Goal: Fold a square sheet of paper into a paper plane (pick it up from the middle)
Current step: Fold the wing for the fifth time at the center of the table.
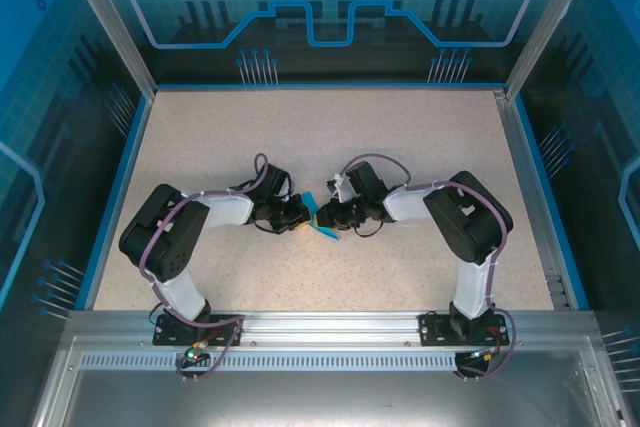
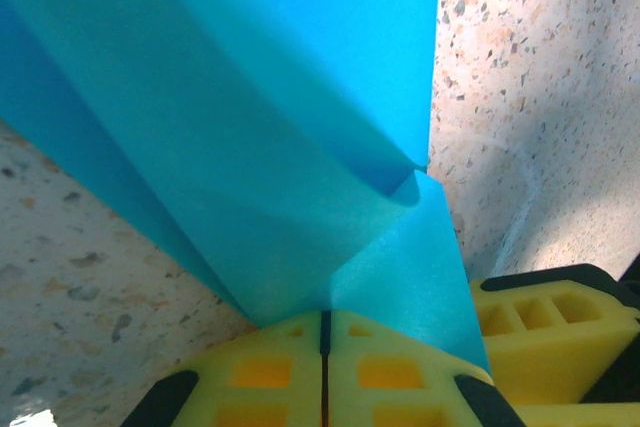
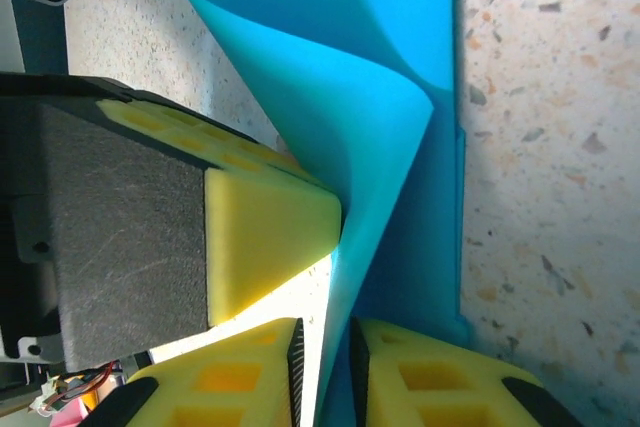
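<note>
Square sheet of paper: pinched in left gripper jaws; right gripper jaws narrowly parted around it. Edges to be matched before creasing.

A speckled beige tabletop spreads evenly lit beneath and around the left gripper and right gripper, edged by blue trim, with translucent blue circuit-printed panels on metal posts beyond and beside them, and a slotted aluminium rail in front.
</note>
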You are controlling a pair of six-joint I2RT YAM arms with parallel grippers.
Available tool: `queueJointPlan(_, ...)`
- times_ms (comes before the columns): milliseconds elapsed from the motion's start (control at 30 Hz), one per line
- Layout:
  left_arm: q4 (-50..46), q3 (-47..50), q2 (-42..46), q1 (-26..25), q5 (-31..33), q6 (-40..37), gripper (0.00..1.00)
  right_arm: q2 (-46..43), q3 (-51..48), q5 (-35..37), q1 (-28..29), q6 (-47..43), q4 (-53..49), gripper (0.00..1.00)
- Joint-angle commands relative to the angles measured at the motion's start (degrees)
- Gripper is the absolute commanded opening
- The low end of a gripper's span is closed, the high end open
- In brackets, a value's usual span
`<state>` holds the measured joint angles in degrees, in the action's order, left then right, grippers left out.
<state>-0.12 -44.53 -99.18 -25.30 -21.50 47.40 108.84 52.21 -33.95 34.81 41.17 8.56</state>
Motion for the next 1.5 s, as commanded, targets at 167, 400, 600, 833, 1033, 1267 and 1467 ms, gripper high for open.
queueJointPlan(167, -1.1, 1.1, -0.8, -0.1, 0.4, -2.0, 0.07, -4.0, 2.3, 0.7, -1.0, -1.0, -7.5, 0.24)
queueJointPlan(400, -0.2, 1.2, -0.7, -0.1, -0.4, -2.3, 0.07, -4.9, 3.4, 3.2, -1.0, -3.0, -12.9, 0.27)
queueJointPlan(600, -0.2, 1.0, -0.7, -0.1, -0.7, -2.3, 0.07, -4.9, 2.9, 3.6, -1.0, -3.5, -14.5, 0.20)
queueJointPlan(833, -0.6, -0.1, 0.3, 0.0, -1.4, -2.7, 0.09, -4.3, 1.5, 3.6, -1.0, -3.0, -13.6, 0.11)
queueJointPlan(1033, -0.7, -1.1, 2.6, -0.1, -2.3, -3.9, 0.13, -3.1, 1.1, 3.2, -1.1, -2.4, -13.2, 0.10)
queueJointPlan(1267, 2.1, -0.7, 4.0, -0.1, -5.4, -3.9, 0.18, -2.0, 0.5, 3.5, -1.2, -2.1, -13.4, 0.09)
queueJointPlan(1467, 4.8, 0.8, 3.7, -0.2, -7.1, -3.0, 0.19, -0.7, 0.4, 3.3, -1.4, -1.8, -13.4, 0.08)
